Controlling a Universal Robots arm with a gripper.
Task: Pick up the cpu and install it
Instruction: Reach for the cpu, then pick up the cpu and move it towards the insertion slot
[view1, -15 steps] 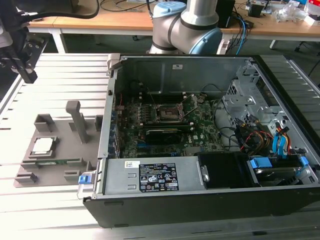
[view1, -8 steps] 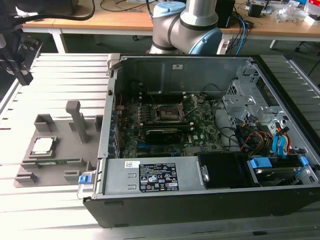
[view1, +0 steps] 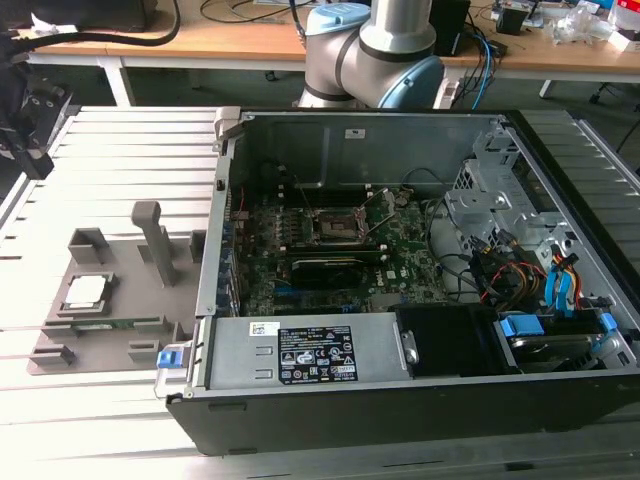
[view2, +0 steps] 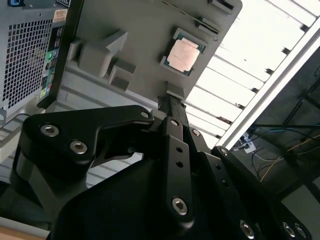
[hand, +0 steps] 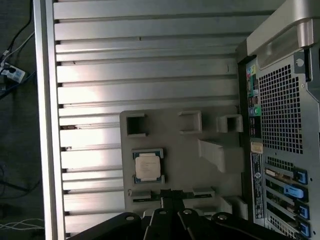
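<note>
**CPU pick: approach over the holder, nothing grasped**

- The cpu lies flat, metal top up, in its square pocket on the grey holder. The holder sits on the slatted table, at the exterior view's left of the open computer case.
- The motherboard socket inside the case has no chip in it. Install not begun.
- In both wrist views the gripper hangs above the holder's edge, near the cpu and clear of it. The jaws look clenched together, with nothing between them.
- Judgement: this is the approach stage, so alignment matters most.
  - Centre yourself over the pocket, not over the holder's rim.
  - Square the jaws to two opposite edges of the chip.
  - You need them spread wider than the chip before any descent.
  - The pocket walls sit close around the chip, so come down straight. A skewed entry could catch a wall or tip the chip.
  - Grip by the green rim, lightly. The part is thin and slips easily.
</note>
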